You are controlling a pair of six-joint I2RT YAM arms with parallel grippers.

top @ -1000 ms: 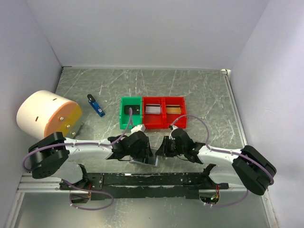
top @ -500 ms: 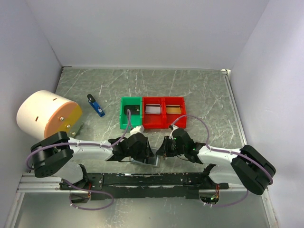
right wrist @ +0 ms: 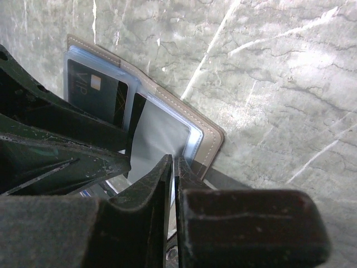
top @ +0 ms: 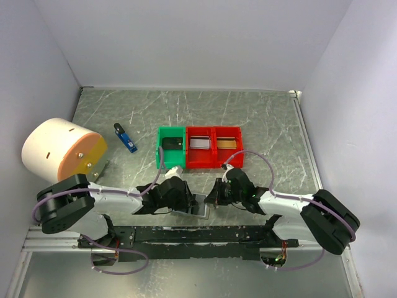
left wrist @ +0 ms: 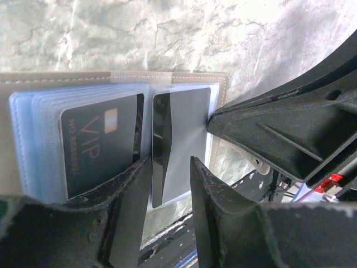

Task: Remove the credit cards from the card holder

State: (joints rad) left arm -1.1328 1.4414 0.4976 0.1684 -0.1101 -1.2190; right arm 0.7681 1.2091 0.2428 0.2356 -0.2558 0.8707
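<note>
Card holder (left wrist: pixel 184 125) open; left gripper (left wrist: pixel 170 167) jaws parted astride dark card (left wrist: pixel 160 134); right gripper (right wrist: pixel 174 163) jaws clenched at holder edge, grip unclear.

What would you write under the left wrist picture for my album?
Left gripper, open, straddles a dark card in the open card holder, next to a VIP card.

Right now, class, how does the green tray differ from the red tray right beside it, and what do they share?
The green tray is green; the red tray beside it is red. The green tray holds a dark card, the red tray a pale card. The green tray ends the row; the red tray sits mid-row. Both are small, open-topped and alike in size.
</note>
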